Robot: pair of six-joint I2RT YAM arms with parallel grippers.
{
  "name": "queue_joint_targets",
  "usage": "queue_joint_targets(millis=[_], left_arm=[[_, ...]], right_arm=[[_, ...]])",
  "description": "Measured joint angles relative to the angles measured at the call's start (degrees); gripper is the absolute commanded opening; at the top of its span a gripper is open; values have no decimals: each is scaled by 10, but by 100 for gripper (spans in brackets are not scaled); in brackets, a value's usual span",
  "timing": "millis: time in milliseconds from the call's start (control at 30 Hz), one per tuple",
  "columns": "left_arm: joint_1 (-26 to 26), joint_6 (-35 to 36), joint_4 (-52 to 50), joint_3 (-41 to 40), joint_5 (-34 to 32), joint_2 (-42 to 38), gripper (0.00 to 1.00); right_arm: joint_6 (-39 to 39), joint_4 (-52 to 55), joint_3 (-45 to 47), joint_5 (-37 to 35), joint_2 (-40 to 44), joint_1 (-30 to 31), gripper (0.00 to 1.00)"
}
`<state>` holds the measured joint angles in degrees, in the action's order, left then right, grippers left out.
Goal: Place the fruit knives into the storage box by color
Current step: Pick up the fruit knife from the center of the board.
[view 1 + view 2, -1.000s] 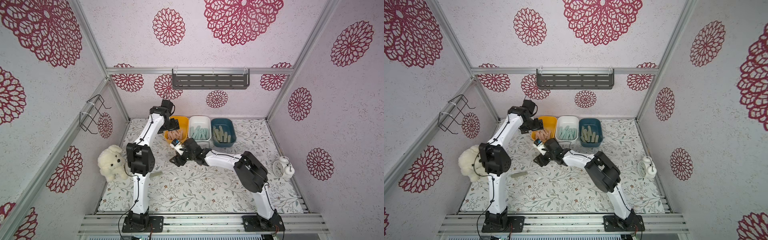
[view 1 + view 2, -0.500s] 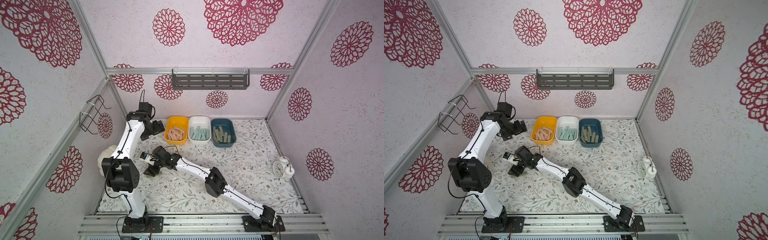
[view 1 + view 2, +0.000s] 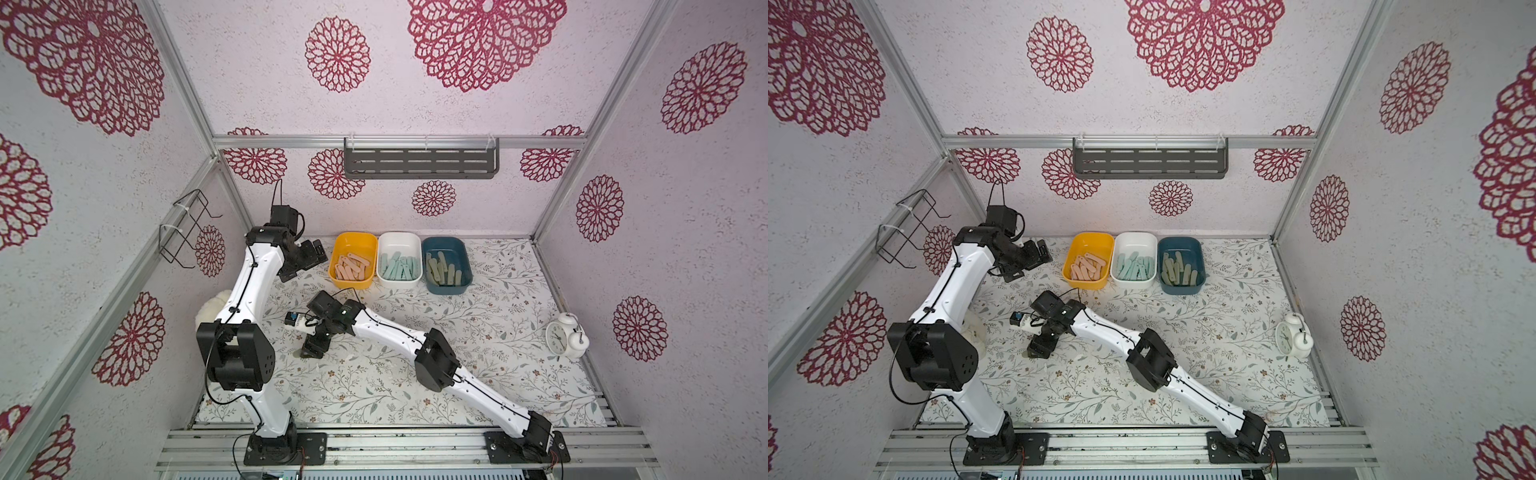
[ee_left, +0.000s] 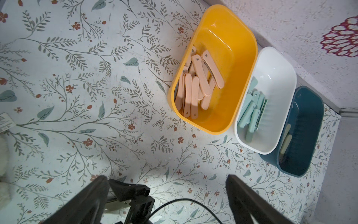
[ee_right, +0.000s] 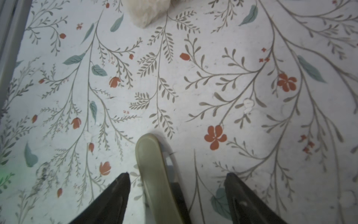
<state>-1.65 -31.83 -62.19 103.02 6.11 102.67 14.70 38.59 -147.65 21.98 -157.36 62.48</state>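
Three bins sit touching in a row on the floral tablecloth (image 4: 77, 97): the yellow bin (image 4: 232, 44) has a heap of peach-pink knives (image 4: 195, 85), and the white bin (image 4: 277, 64) has mint knives (image 4: 249, 114). The dark teal bin (image 4: 271, 161) shows about half a dozen olive knives (image 4: 286, 135). The left gripper (image 4: 165, 177) hangs over bare cloth, fingers spread wide, gripping nothing.

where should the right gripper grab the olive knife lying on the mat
Probably mid-length, across its narrow width, coming straight down: the olive knife lies flat on the mat, a long thin bar between the open jaws of the right gripper.
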Motion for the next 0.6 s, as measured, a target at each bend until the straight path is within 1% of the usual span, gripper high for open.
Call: queue_joint_targets(millis=[100,133,200,233,267,367,400,433,500,600], left_arm=[[0,-1,0,0,5,0,100],[0,-2,0,0,6,-1,100],[0,-2,2,-2,9,-5,100],[0,-3,2,-5,9,-9,100],[0,-4,2,-8,10,-12,100],[0,-4,2,-12,12,-24,100],[0,-4,2,-13,12,-27,100],[0,-3,1,-13,12,-30,99],[1,-3,1,-13,12,-36,100],[2,-3,1,-11,12,-39,99]], right_arm=[[14,-38,124,-22,68,4,85],[18,-46,144,-31,79,6,85],[21,-59,150,-48,81,9,85],[22,-58,141,-56,76,9,82],[22,-53,121,-63,64,10,78],[23,-39,14,-85,0,14,67],[22,-41,-7,-88,-13,15,62],[22,-41,-10,-89,-15,16,56],[21,-52,17,-94,-3,19,42],[27,-89,118,-107,52,21,26]])
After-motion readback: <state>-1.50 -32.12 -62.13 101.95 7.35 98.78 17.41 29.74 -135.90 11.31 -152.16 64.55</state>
